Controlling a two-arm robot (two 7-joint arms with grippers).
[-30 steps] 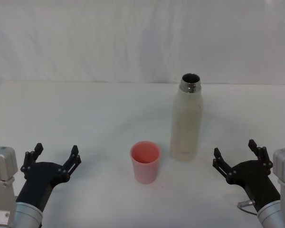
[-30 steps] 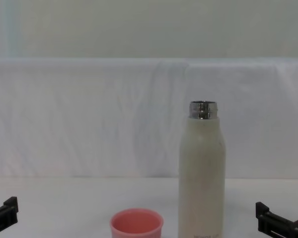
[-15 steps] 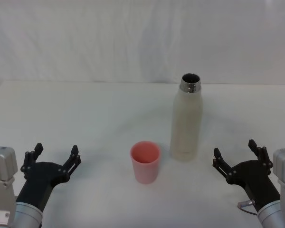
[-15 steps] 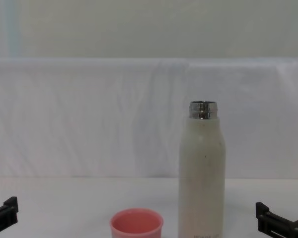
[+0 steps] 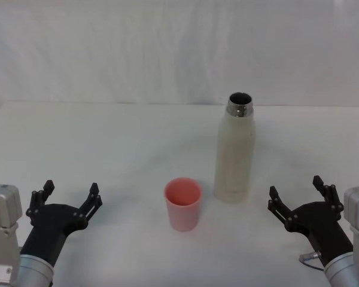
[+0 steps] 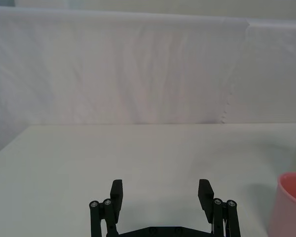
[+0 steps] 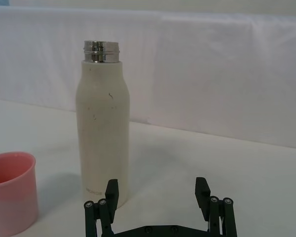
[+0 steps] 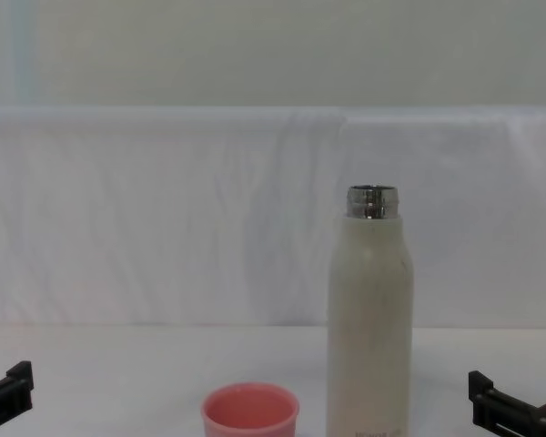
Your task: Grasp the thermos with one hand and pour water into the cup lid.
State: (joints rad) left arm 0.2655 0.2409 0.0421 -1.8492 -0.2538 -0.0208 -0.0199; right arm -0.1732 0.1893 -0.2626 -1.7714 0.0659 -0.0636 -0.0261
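White-draped table (image 5: 107, 137). Thermos (image 5: 234, 152) upright right of centre, uncapped; cup lid (image 5: 182, 204) just beside it, nearer. Right gripper (image 5: 296, 198) and left gripper (image 5: 69, 196) both spread wide, empty. Thermos looks rigid, smooth, probably slippery and heavy: grip mid-body.

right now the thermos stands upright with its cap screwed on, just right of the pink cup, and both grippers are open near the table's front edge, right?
Not quite: the thermos has no cap; the head view shows its steel neck open. The rest holds: it stands upright just right of the pink cup, with the left gripper and right gripper open near the front edge.
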